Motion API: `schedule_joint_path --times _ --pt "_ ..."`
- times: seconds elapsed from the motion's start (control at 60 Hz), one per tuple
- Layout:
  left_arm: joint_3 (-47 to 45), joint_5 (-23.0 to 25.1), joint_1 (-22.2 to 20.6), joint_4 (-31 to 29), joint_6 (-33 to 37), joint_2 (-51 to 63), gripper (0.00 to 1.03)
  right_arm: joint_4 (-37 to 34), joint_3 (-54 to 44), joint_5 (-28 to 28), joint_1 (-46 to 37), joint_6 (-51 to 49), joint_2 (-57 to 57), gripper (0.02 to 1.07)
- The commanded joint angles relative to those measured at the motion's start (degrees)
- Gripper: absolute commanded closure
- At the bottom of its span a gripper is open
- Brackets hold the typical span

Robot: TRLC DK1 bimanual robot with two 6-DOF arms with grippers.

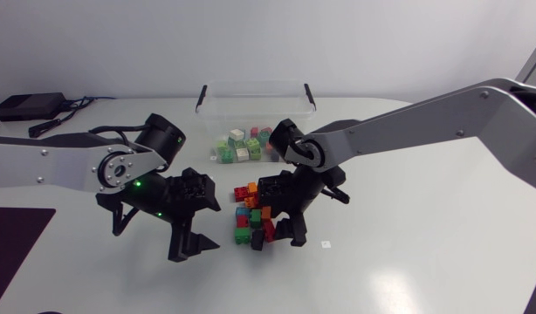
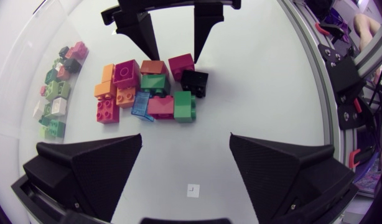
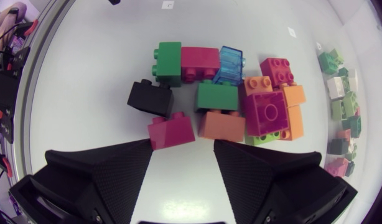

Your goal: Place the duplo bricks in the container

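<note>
left gripper (image 2: 186,142) and right gripper (image 3: 183,148) gape empty by duplo bricks (image 3: 216,96); container (image 1: 250,85) (clear tub) plain only in head view.

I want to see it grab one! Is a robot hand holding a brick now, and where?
No, nothing is held. The left gripper and the right gripper are both open by the pile of duplo bricks, gripping none.
</note>
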Motion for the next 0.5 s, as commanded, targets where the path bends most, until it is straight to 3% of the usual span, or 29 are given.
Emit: schedule_joint_path --times 0.0,0.1,0.283,0.367,0.483 --pt "-1.5 0.0 -0.8 0.9 1.9 2.2 0.05 -1.2 0.9 0.3 1.0 -1.9 1.8 0.49" --pt "-1.1 0.0 -0.9 1.9 1.9 4.0 0.05 -1.3 0.8 0.3 1.2 -1.9 1.9 0.57" --pt "-1.2 -0.1 -2.5 4.0 1.9 6.6 0.05 -1.3 0.0 0.1 1.6 -1.8 1.4 0.57" --pt "-1.0 -0.1 -3.3 4.8 1.8 7.9 0.05 -1.3 -0.5 0.1 1.9 -1.7 0.6 0.65" --pt "-0.8 -0.1 -4.4 5.8 1.4 9.5 0.05 -1.1 -1.9 0.0 2.7 -1.4 -0.5 0.65"
